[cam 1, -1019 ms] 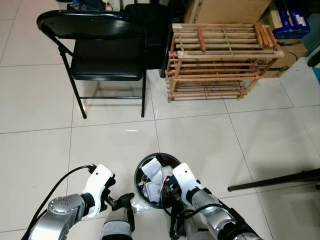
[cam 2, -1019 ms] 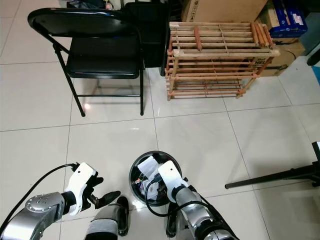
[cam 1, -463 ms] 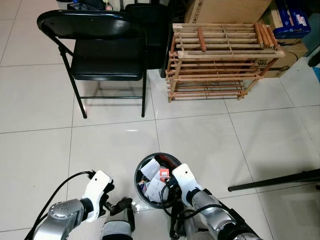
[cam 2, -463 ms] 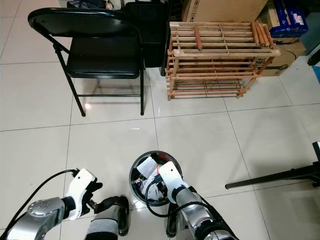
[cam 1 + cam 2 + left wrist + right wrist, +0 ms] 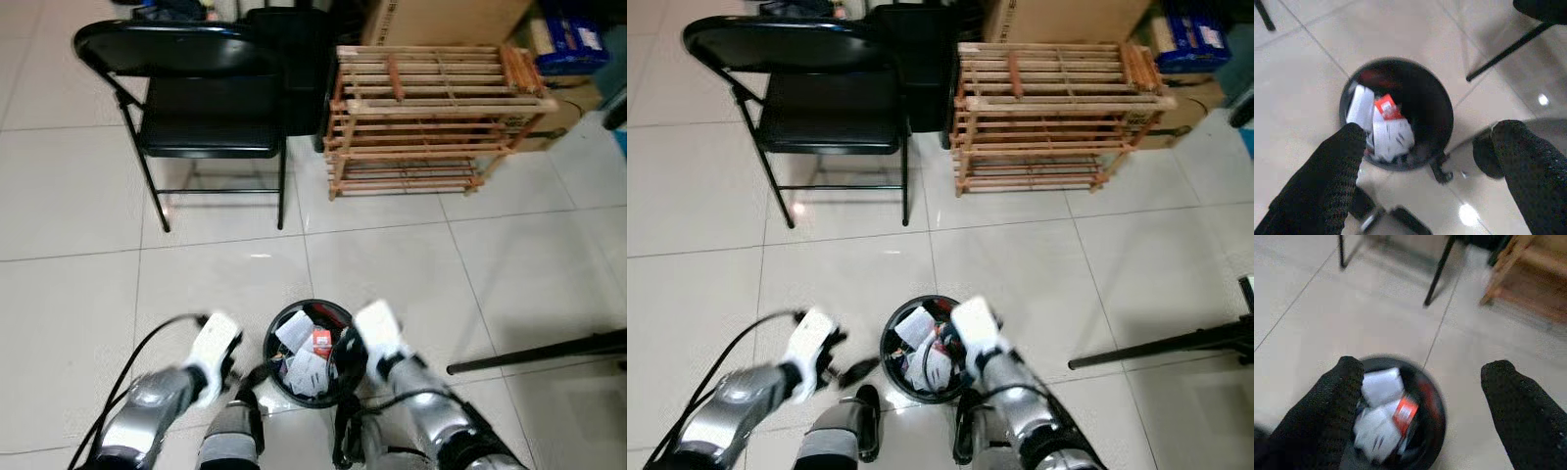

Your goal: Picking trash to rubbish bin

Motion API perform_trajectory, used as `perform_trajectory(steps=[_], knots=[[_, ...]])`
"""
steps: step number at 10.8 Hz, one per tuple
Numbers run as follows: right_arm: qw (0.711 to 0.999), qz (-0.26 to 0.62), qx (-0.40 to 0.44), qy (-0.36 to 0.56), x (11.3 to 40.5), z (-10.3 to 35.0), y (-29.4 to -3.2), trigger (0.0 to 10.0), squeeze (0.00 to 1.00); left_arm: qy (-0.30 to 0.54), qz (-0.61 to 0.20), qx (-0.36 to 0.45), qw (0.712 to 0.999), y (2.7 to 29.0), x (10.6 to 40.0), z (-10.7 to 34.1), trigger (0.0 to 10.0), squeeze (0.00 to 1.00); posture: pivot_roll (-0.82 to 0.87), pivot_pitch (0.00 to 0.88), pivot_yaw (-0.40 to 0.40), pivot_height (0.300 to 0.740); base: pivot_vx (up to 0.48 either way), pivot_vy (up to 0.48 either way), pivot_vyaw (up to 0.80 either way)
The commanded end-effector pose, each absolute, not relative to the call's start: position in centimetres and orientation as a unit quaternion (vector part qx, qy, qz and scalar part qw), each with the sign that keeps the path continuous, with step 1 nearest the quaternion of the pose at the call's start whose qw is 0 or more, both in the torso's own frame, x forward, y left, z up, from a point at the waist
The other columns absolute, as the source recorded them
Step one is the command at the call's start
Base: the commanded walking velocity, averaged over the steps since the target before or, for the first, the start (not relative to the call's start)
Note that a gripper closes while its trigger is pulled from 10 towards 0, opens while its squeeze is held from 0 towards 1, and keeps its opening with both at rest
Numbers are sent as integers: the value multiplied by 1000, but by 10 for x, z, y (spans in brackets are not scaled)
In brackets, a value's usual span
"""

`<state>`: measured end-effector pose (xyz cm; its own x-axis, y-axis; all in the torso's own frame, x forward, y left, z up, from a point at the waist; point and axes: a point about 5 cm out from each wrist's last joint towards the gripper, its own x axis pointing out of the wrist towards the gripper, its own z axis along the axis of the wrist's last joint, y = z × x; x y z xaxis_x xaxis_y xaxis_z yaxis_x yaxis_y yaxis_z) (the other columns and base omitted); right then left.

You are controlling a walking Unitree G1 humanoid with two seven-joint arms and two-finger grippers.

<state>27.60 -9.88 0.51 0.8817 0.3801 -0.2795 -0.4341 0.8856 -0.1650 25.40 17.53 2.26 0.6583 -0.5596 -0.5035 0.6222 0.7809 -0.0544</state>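
Several scraps of trash [image 5: 1385, 131] lay inside the rubbish bin [image 5: 342, 385], a small round black pail standing on the pale tiled floor [image 5: 69, 284] just in front of the robot's feet; white paper pieces and one red-and-white wrapper [image 5: 321, 343] could be made out, heaped loosely near the rim; such litter looked light, thin and crumpled, likely to give under the fingers and to slip if pinched only by an edge, so a hold across a bunched middle would probably serve best; the bin itself seemed light too, and apt to tip if knocked at the rim. Both claws stood wide apart with nothing between the fingers; the left gripper [image 5: 1422, 161] hovered beside the bin on the robot's left, near the rim and looking down into it; the right gripper [image 5: 1425, 396] hung over the bin's right side, well above the litter, which sat below and toward its left finger. Further off stood a black folding chair [image 5: 201, 103] and a wooden rack [image 5: 436, 117], well apart from the bin.
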Motion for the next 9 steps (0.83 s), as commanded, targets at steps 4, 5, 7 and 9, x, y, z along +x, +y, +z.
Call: perform_trajectory(steps=[4, 5, 7, 9], knots=[[984, 142, -103, 8, 280, 46, -120, 10000, 0, 96, -343, 62, 933, 126, 282, 94, 10000, 0, 267, 225, -90, 740, 0, 0, 0], [989, 108, -103, -23, 280, 64, -131, 10000, 0, 51, -343, 67, 936, 113, 288, 108, 10000, 0, 244, 199, -87, 740, 0, 0, 0], [991, 49, -104, -63, 275, 92, -150, 10000, 0, -3, -339, 63, 939, 92, 299, 122, 10000, 0, 205, 156, -77, 740, 0, 0, 0], [992, -8, -100, -79, 265, 109, -169, 10000, 0, -36, -322, 47, 945, 76, 316, 129, 10000, 0, 162, 120, -60, 740, 0, 0, 0]])
